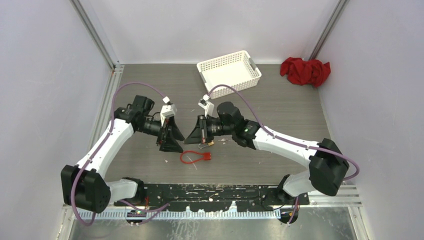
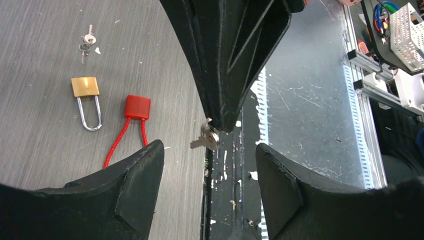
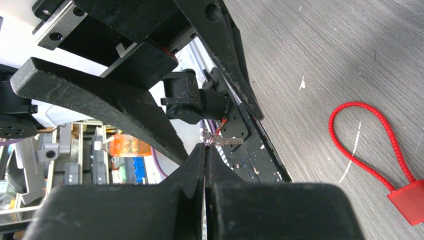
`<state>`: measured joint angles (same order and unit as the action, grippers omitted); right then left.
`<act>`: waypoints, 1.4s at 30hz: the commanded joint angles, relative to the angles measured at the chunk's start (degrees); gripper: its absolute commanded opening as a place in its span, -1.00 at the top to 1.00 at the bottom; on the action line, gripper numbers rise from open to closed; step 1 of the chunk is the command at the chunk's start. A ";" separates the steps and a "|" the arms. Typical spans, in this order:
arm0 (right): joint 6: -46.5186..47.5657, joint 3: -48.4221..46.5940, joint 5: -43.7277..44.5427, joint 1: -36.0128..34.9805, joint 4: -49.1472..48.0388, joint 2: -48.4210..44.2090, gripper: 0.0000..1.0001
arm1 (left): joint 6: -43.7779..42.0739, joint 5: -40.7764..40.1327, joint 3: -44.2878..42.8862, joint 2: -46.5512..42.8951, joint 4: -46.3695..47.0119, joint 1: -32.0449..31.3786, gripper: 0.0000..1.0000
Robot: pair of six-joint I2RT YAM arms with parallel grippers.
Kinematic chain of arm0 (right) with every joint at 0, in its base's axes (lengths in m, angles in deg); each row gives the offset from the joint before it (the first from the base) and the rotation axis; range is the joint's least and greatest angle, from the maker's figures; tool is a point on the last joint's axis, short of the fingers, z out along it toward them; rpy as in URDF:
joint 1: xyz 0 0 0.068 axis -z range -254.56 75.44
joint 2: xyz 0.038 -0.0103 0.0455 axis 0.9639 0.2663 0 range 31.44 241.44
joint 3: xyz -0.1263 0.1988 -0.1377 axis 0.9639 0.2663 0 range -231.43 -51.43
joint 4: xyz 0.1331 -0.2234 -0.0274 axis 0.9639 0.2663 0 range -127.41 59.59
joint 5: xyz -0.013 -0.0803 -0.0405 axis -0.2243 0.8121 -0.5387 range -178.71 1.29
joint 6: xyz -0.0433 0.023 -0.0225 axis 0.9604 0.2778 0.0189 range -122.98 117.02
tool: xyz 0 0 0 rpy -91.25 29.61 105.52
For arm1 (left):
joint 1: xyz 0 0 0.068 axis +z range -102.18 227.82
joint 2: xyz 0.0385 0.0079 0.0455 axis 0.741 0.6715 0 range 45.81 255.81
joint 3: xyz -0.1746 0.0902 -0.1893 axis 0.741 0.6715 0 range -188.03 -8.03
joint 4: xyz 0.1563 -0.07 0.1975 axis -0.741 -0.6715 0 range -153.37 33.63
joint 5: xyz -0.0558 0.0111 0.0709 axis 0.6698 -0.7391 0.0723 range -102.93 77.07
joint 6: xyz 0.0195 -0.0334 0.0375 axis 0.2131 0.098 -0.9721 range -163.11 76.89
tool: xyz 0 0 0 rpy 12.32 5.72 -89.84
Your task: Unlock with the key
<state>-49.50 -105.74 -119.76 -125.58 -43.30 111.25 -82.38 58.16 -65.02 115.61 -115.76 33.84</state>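
Observation:
My right gripper (image 1: 187, 139) is shut on a small silver key (image 3: 227, 141), which sticks out past its tips (image 3: 206, 147). My left gripper (image 1: 180, 144) is open and empty; it faces the right gripper, tips almost meeting. In the left wrist view the key (image 2: 206, 139) hangs just above the gap of my left gripper (image 2: 210, 150). A brass padlock (image 2: 86, 95) with its shackle closed lies flat on the table, also seen in the top view (image 1: 210, 143). It is below and to the right of the held key.
A red cable lock (image 1: 195, 157) lies on the table by the padlock, its red body (image 2: 137, 107) close to it. A spare key bunch (image 2: 86, 42) lies beyond the padlock. A white basket (image 1: 229, 72) and a red cloth (image 1: 305, 71) are at the back.

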 commanded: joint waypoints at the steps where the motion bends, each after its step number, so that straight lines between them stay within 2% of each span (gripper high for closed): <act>1: -1.64 -4.13 -3.41 0.31 -4.12 0.57 0.99 | 0.96 0.85 -2.86 0.65 3.16 -0.64 -0.36; 5: -2.34 -5.58 -3.81 0.86 -4.39 1.55 0.99 | 3.36 0.27 -4.36 0.91 3.24 -1.23 -0.30; 7: -2.47 -6.48 -4.14 1.14 -4.01 2.31 0.99 | 5.39 -1.35 -5.22 0.35 3.44 -1.23 -0.17; 11: -2.42 -6.51 -2.72 2.25 -3.61 2.03 0.99 | 4.90 -5.95 -6.79 -3.14 1.78 -1.26 0.23; 15: -2.73 -4.92 -2.48 4.00 -4.17 0.39 0.99 | 0.76 -8.85 -9.27 -3.83 -5.08 -1.25 0.42; 20: -2.94 -3.88 -3.11 4.08 -3.95 -0.19 0.99 | 7.67 -9.30 -6.98 -7.10 3.02 -1.24 0.74; 25: -3.08 -3.76 -3.57 4.11 -3.68 -1.30 0.99 | 11.04 -8.91 -6.28 -7.12 5.16 -1.24 0.80; 27: -3.05 -4.21 -3.58 4.06 -3.30 -1.81 0.99 | 10.82 -10.29 -6.18 -7.41 5.16 -1.26 0.76; 28: -3.04 -4.54 -3.66 4.09 -2.97 -1.91 0.99 | 10.61 -11.14 -5.88 -7.65 5.20 -1.26 0.57; 29: -3.12 -4.92 -3.79 4.09 -2.87 -1.87 0.99 | 10.40 -11.99 -5.37 -8.15 5.37 -1.31 0.09; 30: -3.45 -5.19 -4.02 4.08 -2.93 -1.81 0.99 | 9.94 -12.57 -4.60 -8.92 5.85 -1.25 -0.17; 31: -3.90 -5.41 -4.25 4.09 -3.31 -1.77 0.99 | 9.56 -13.13 -3.63 -10.01 6.75 -1.30 -0.24; 35: -5.66 -6.71 -5.67 4.09 -5.34 -0.99 0.99 | 9.48 -13.82 0.21 -14.83 13.66 -1.50 -0.37; 38: -6.16 -7.88 -6.42 4.00 -6.13 -0.33 0.99 | 12.20 -14.76 2.54 -17.37 21.03 -1.91 -0.36; 42: -6.69 -9.04 -7.20 4.00 -6.80 0.52 0.99 | 11.26 -13.19 2.91 -16.64 22.21 -3.08 -0.30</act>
<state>-54.79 -110.89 -124.66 -121.34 -45.62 111.84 -71.73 43.65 -62.33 98.80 -100.57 31.81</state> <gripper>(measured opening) 0.029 0.663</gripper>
